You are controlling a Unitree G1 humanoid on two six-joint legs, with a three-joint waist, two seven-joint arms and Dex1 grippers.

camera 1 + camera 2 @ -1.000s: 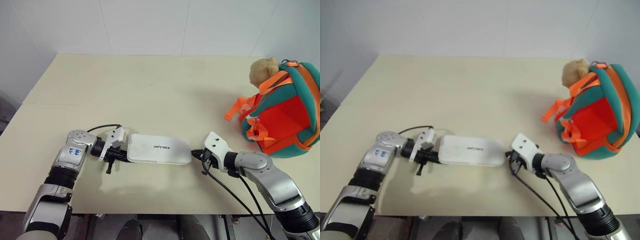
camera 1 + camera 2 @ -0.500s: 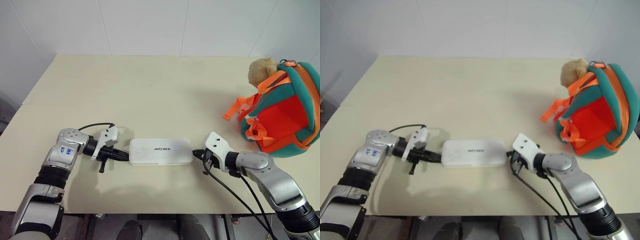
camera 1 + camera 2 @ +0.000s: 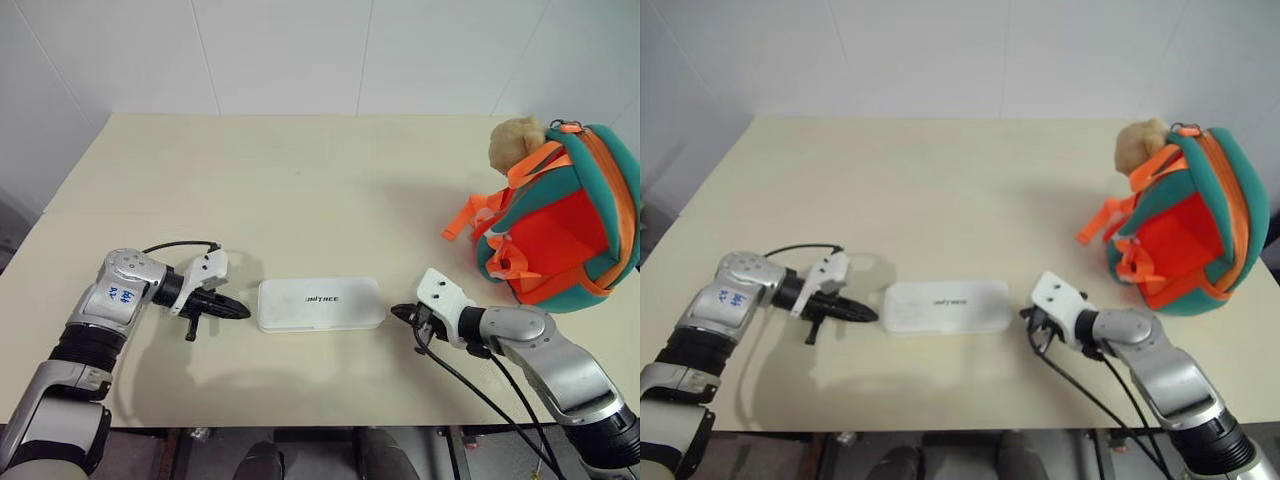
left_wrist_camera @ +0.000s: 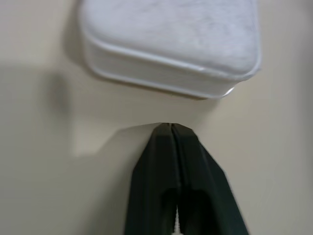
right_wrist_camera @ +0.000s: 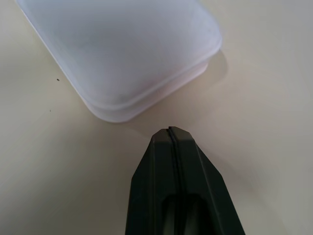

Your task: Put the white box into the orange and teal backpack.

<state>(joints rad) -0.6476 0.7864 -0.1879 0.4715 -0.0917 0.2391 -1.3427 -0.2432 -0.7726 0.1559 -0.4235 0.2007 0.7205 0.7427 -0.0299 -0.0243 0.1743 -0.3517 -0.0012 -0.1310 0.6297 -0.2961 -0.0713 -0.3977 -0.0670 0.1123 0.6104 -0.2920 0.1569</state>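
White box (image 3: 320,303) flat on the table (image 3: 300,180) between two low arms, left gripper (image 3: 243,311) just beside one short end and right gripper (image 3: 397,313) just beside the other, both pinched closed on nothing, orange and teal backpack (image 3: 565,235) far right.

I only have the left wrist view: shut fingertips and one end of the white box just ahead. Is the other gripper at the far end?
Observer: Yes, the right gripper sits just off the white box's opposite end, not touching it.
Operator: Are its fingers open?
Observer: No, its fingers are pressed together.
Operator: Where is the backpack?
Observer: The orange and teal backpack stands at the table's right edge, its orange inside facing the box.
Operator: Anything on it?
Observer: A tan plush toy sits at its top.
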